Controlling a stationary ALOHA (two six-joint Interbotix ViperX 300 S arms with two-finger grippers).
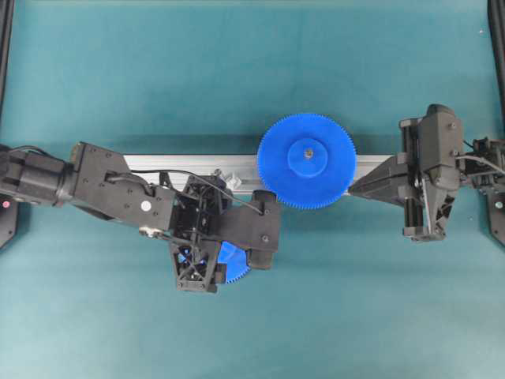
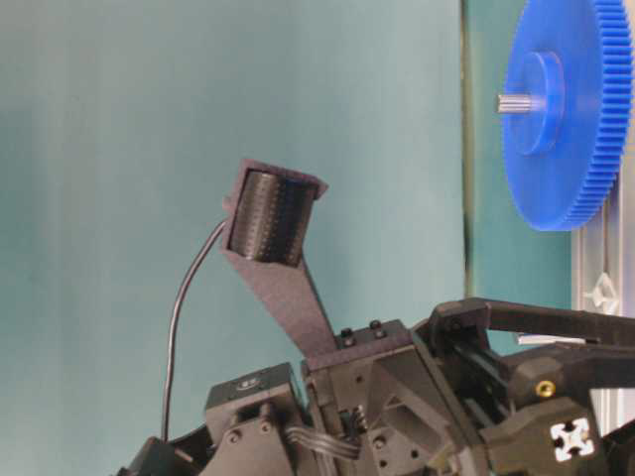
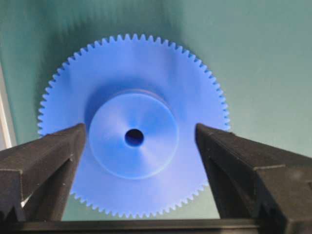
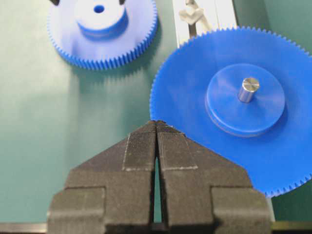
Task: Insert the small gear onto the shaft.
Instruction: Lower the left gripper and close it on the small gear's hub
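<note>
The left wrist view is filled by the small gear (image 3: 132,130), which lies flat on the green mat (image 3: 253,58), hub and bore turned straight up at the camera, so its axis is vertical. The left gripper (image 3: 139,161) is spread wide, one finger (image 3: 44,156) at nine o'clock of the hub and the other at three o'clock, neither seen to touch; nothing is pinched. Such a straddle is judged suited to closing on the hub.

In the right wrist view the right gripper (image 4: 156,141) is pressed together and empty, parked at six o'clock, presumably to stay clear. The wider gear (image 4: 239,102) is already seated on its own pin. At twelve o'clock on the rail (image 4: 204,19), a small silver fitting (image 4: 192,12) is seen; the shaft cannot be made out.
</note>
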